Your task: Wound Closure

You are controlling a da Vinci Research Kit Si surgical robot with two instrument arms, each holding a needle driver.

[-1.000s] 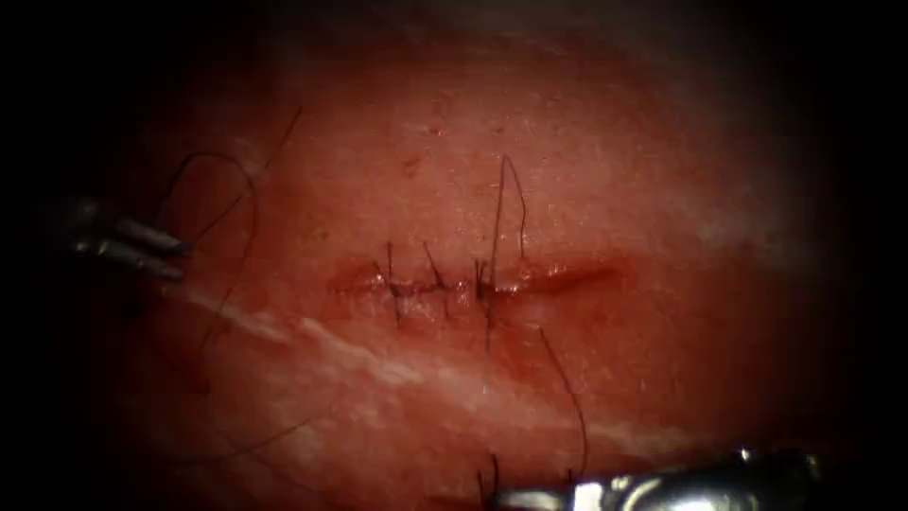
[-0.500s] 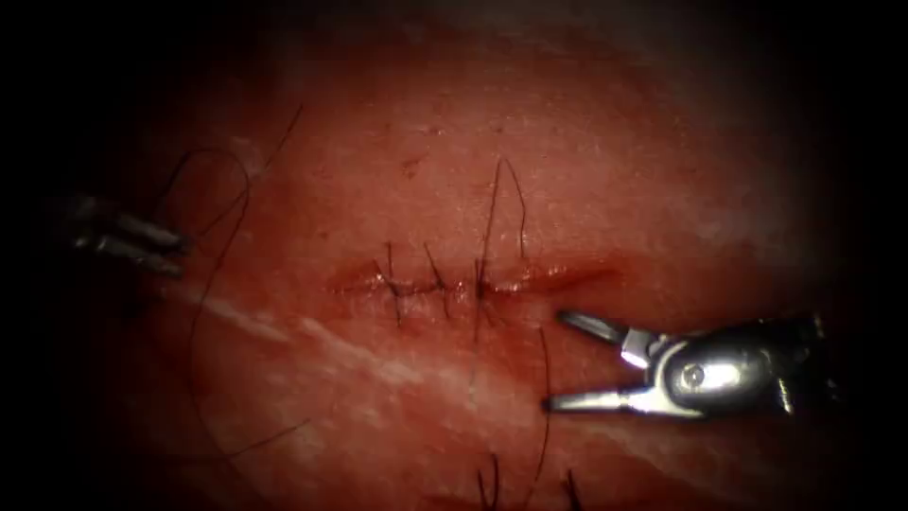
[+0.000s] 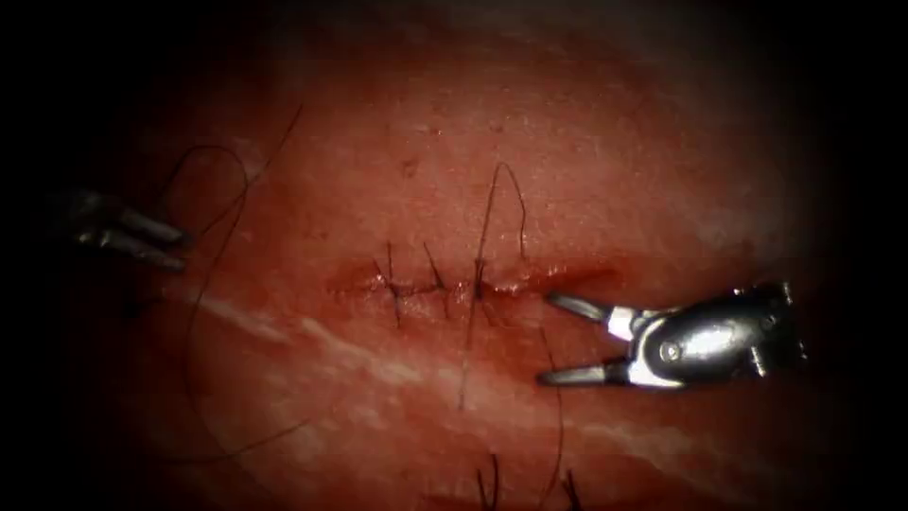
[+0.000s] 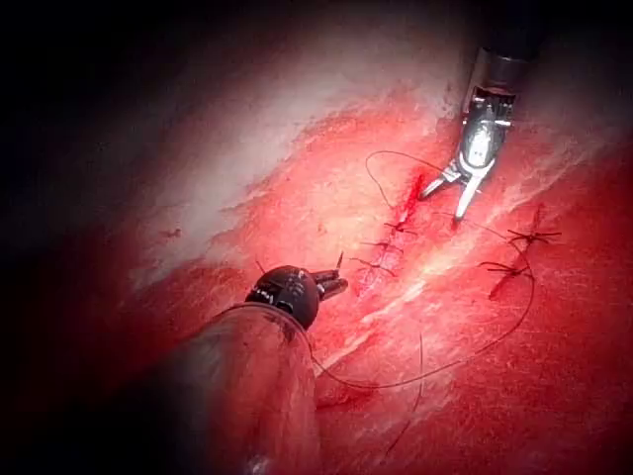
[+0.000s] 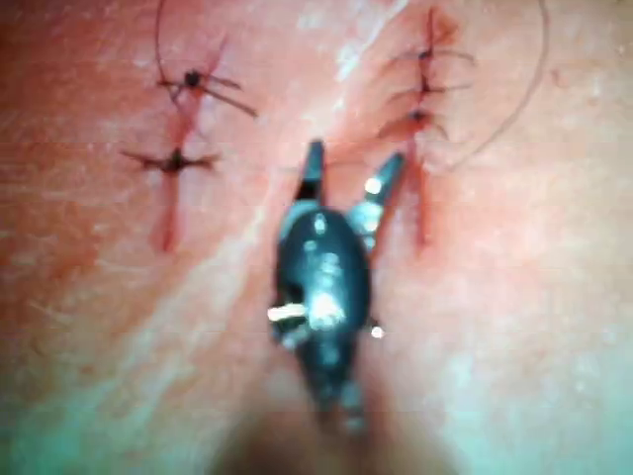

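Note:
The cut [image 3: 473,282] runs across the tissue [image 3: 397,170] with three stitches over its left and middle part; its right end is unstitched. My right tool [image 3: 547,339] hovers just below that right end, jaws wide open and holding nothing, as also seen in its own view [image 5: 354,156]. A thread [image 3: 482,227] rises from the third stitch, loops, and trails down past the cut. At the far left my left tool [image 3: 182,251] has its jaws shut on the thread [image 3: 248,194], which curls in a long loop beside it. The left tool [image 4: 336,287] lies left of the cut.
Two tied stitches [image 3: 492,483] of another closed cut sit at the near edge, also in the right wrist view [image 5: 183,79]. A pale band [image 3: 378,364] crosses the tissue below the cut. A thin strand [image 3: 558,407] passes by the right tool's lower jaw.
The right tool came up from the bottom edge with its jaws open and now sits beside the cut's right end. The thread tail at the third stitch has shifted only slightly. The left tool barely moved.

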